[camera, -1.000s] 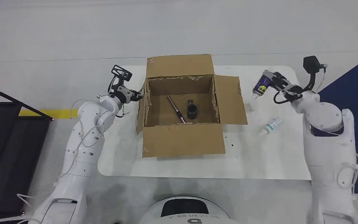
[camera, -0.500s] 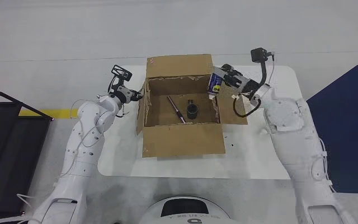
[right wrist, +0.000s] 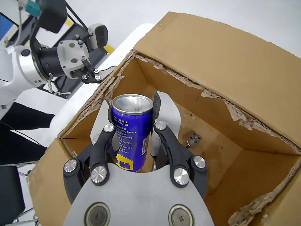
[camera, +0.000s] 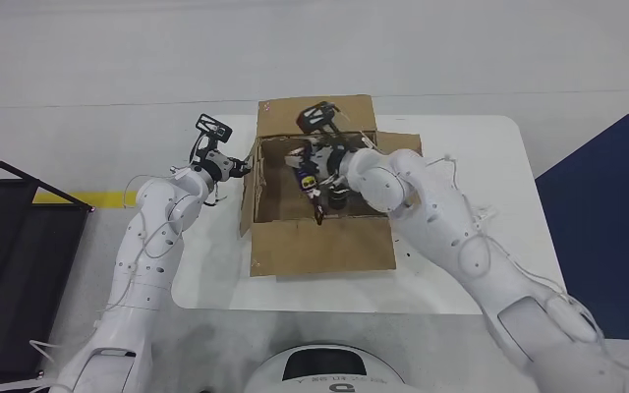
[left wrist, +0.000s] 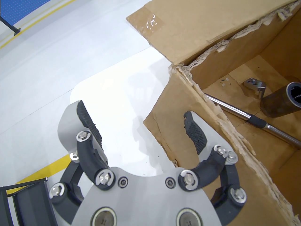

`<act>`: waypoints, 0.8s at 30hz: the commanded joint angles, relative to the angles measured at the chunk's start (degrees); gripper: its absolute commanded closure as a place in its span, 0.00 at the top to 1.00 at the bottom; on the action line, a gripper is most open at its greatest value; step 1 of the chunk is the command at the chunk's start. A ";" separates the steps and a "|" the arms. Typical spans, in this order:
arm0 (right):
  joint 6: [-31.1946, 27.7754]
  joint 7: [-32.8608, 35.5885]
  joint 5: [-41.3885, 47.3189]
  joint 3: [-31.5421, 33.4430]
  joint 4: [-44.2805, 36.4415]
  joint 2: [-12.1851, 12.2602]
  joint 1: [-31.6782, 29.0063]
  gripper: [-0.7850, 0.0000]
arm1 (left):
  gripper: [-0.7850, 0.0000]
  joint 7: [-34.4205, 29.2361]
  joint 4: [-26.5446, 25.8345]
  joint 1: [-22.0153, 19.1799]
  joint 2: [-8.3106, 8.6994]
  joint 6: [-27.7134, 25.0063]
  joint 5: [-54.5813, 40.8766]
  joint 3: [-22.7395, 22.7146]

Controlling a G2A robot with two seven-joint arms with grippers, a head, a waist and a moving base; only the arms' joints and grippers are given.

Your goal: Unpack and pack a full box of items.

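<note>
An open cardboard box (camera: pixel 314 248) stands in the middle of the white table. My right gripper (right wrist: pixel 132 102) is shut on a blue spray can (right wrist: pixel 131 128), held bottom-up over the box's inside near its left wall; from above the can (camera: pixel 307 180) shows just inside the opening. On the box floor lie a metal rod with a black grip (left wrist: pixel 247 116), a dark cylinder (left wrist: pixel 279 102) and a small metal bracket (left wrist: pixel 254 84). My left gripper (left wrist: pixel 134 110) is open at the box's left side, one finger on each side of the side flap's edge.
The box's flaps are folded out on all sides, with torn edges (right wrist: pixel 235 116). A black rack (camera: pixel 29 246) stands on the floor left of the table. A white bottle lies on the table top (camera: pixel 472 280) to the right of the box.
My right arm has swung from the table's right end across to the box, carrying the blue can into the opening. The left arm has kept still.
</note>
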 commanded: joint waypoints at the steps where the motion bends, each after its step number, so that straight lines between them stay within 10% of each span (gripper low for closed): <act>1: -1.43 2.08 -1.81 -2.48 3.05 -0.76 2.06 0.00 | 1.00 0.00 0.00 0.00 0.00 0.00 0.00 0.00; 16: -5.05 5.36 -1.40 -11.82 19.30 -7.77 10.55 0.15 | 1.00 0.00 0.00 0.00 0.00 0.00 0.00 0.00; 24: -6.39 5.73 3.09 -10.97 24.92 -9.80 12.43 0.71 | 1.00 0.00 0.00 0.00 0.00 0.00 0.00 0.00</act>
